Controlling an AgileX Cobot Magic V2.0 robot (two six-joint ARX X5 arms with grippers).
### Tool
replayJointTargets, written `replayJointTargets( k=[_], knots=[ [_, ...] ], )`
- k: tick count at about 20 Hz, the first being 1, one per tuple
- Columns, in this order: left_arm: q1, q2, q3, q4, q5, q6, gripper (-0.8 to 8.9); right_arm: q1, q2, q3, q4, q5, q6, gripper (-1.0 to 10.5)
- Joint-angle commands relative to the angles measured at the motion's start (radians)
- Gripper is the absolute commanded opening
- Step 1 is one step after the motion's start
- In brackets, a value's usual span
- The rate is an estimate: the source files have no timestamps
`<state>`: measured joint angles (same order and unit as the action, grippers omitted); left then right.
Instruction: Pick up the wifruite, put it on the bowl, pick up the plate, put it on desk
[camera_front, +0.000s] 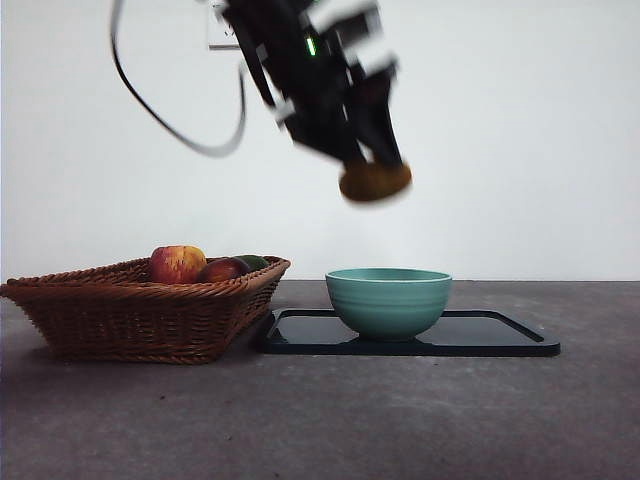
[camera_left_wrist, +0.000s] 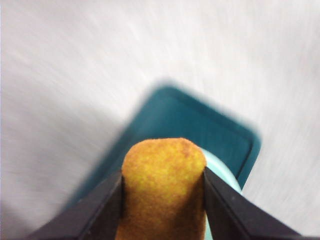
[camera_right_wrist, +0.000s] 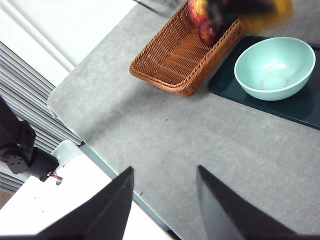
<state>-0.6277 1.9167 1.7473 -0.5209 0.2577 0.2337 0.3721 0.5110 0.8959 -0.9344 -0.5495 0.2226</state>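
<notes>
Grey desk (camera_front: 330, 420), left gripper (camera_front: 378, 165) gripping wifruite (camera_front: 375, 182) above bowl (camera_front: 388, 300)

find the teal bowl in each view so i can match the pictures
Front view: the bowl stands right of centre on the dark tray, below the left gripper carrying the wifruite.
Left wrist view: only a pale sliver of the bowl shows behind the wifruite.
Right wrist view: the bowl is at upper right.
Shared landmark: the dark tray.

the desk (camera_front: 420, 420) carries a wicker basket (camera_front: 140, 315) beside a dark tray (camera_front: 500, 335).
</notes>
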Motion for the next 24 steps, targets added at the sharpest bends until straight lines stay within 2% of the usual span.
replayJointTargets(
  k=[1,6,8,12,16,19,24],
  knots=[
    [0.003,-0.101,0.032,-0.028,0.000,-0.148,1.74,0.005,0.001,0.017,0.008,0.003,-0.021,2.0],
    [0.046,-0.327,0.032,-0.182,-0.003,-0.259,1.74,0.005,0.001,0.017,0.014,0.005,-0.022,2.0],
    [0.060,-0.382,0.032,-0.238,-0.040,-0.293,1.74,0.005,0.001,0.017,0.015,0.008,-0.026,2.0],
    [0.085,-0.455,0.030,-0.329,-0.147,-0.329,1.83,0.005,0.001,0.017,0.015,0.028,-0.028,2.0],
    [0.115,-0.486,0.024,-0.410,-0.187,-0.351,1.83,0.005,0.001,0.017,0.016,0.037,-0.028,2.0],
    [0.135,-0.492,0.000,-0.427,-0.195,-0.370,1.83,0.005,0.001,0.017,0.016,0.037,-0.028,2.0],
    [0.153,-0.494,-0.095,-0.383,-0.268,-0.409,1.83,0.005,0.001,0.017,0.016,0.039,-0.028,2.0]
  ],
)
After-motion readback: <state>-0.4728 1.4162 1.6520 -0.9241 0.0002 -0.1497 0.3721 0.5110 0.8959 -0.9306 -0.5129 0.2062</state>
